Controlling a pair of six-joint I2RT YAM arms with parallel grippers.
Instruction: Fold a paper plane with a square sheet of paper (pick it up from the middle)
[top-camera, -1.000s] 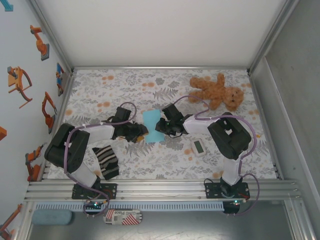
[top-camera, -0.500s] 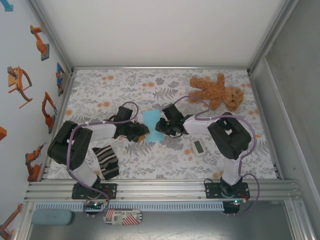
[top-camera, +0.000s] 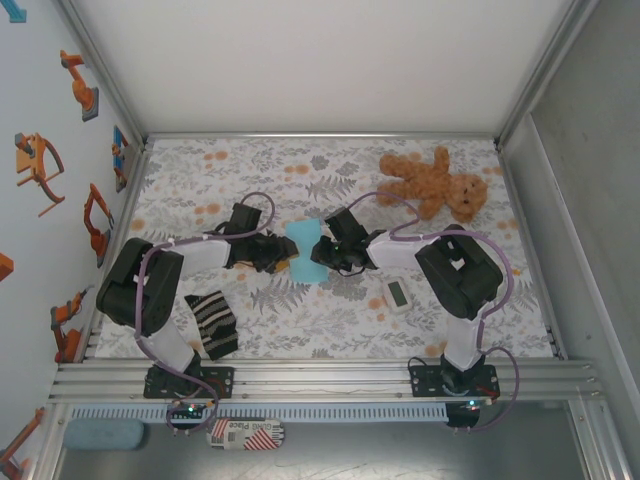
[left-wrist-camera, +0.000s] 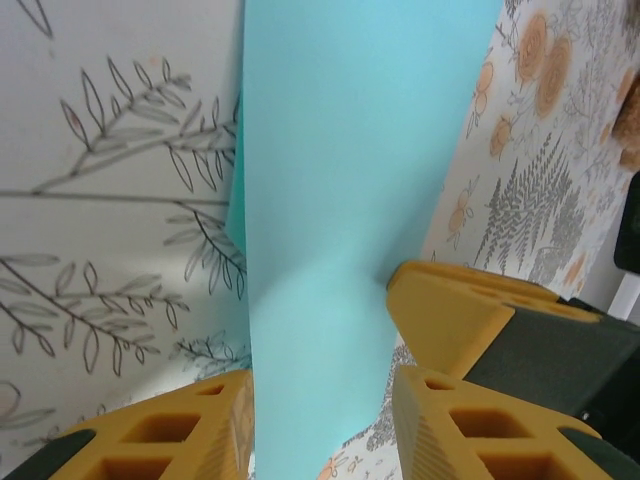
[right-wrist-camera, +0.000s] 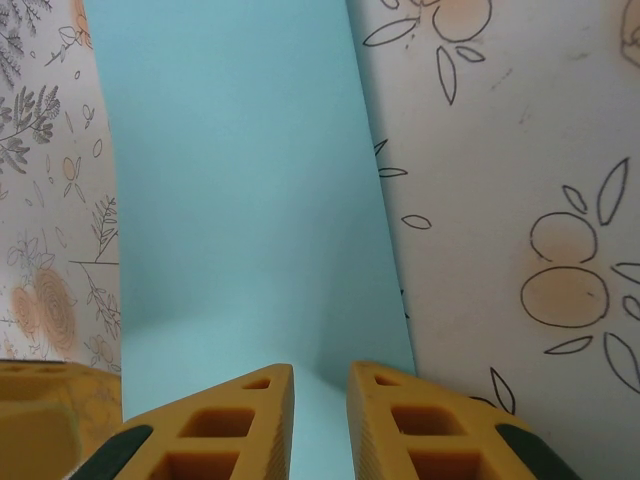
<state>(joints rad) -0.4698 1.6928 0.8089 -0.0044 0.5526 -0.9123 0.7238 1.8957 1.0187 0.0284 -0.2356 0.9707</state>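
The square sheet of paper (top-camera: 302, 246), light blue, shows as a narrow folded strip in the middle of the table, between my two grippers. My left gripper (top-camera: 284, 257) reaches it from the left. In the left wrist view its jaws (left-wrist-camera: 325, 425) stand apart, one on each side of the strip (left-wrist-camera: 340, 200). My right gripper (top-camera: 320, 250) meets the paper from the right. In the right wrist view its fingers (right-wrist-camera: 320, 400) are almost together over the paper (right-wrist-camera: 230, 180), with blue showing in the slim gap. One right-gripper finger (left-wrist-camera: 450, 315) touches the strip's edge.
A brown teddy bear (top-camera: 435, 185) lies at the back right. A small white gadget (top-camera: 397, 294) sits near the right arm. A black-and-cream striped cloth (top-camera: 213, 322) lies at the front left beside the left arm. A floral cover (top-camera: 330, 320) lies over the table.
My left gripper has moved a little away from the near edge, along the paper's left side, and its jaws have widened slightly. The right gripper has stayed put.
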